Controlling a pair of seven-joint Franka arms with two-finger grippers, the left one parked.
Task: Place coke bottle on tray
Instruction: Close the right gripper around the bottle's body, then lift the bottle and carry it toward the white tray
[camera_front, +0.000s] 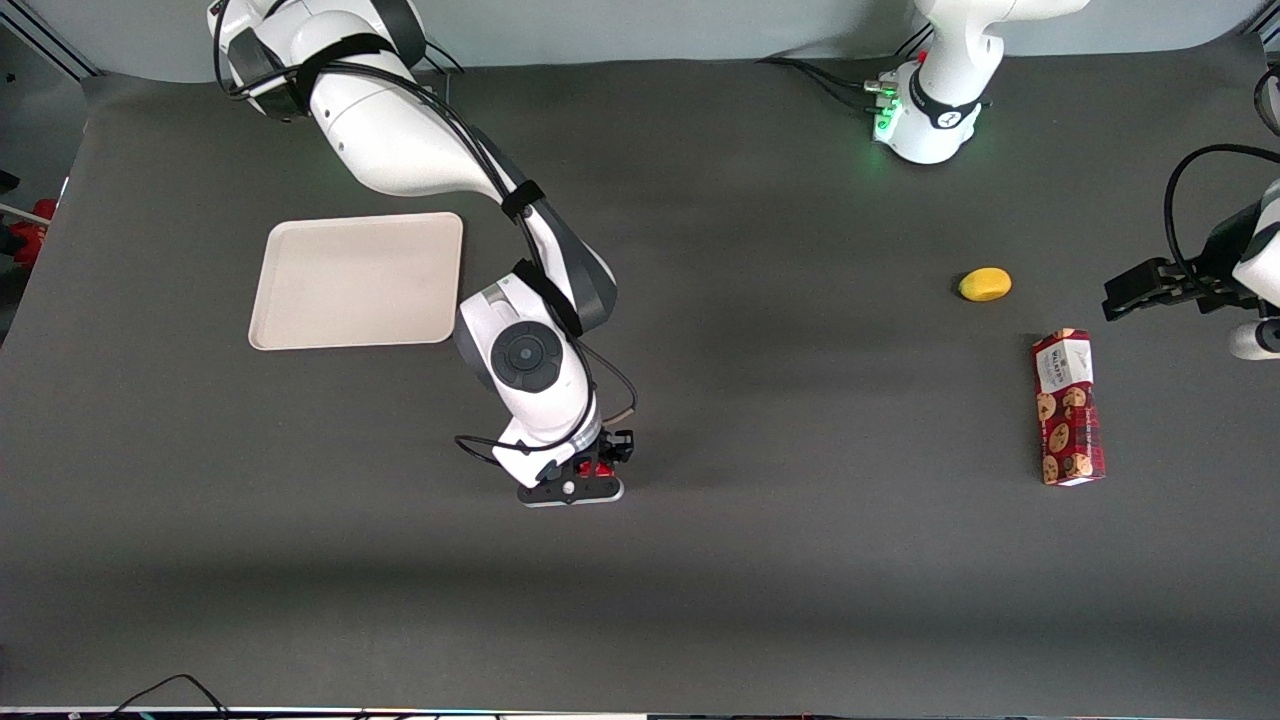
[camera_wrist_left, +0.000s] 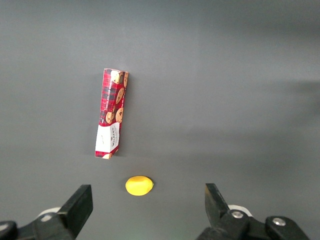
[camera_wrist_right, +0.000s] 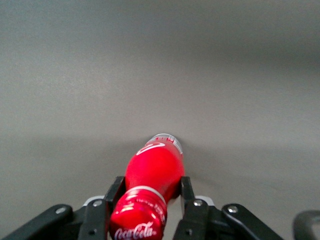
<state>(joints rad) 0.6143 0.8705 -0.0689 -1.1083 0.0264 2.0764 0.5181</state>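
Flanking the coke bottle (camera_wrist_right: 152, 182), gripper (camera_wrist_right: 150, 197) fingers, front view hiding contact.

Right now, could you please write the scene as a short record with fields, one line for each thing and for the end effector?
end effector: on the right arm, low over the table, nearer to the front camera than the tray; fingers closed on the bottle's sides
coke bottle: red, standing upright on the table, held between the fingers
tray: beige, flat on the table, nothing on it
cookie box: lying toward the parked arm's end
lemon: beside the cookie box, apart from it
task state: bottle not yet on tray
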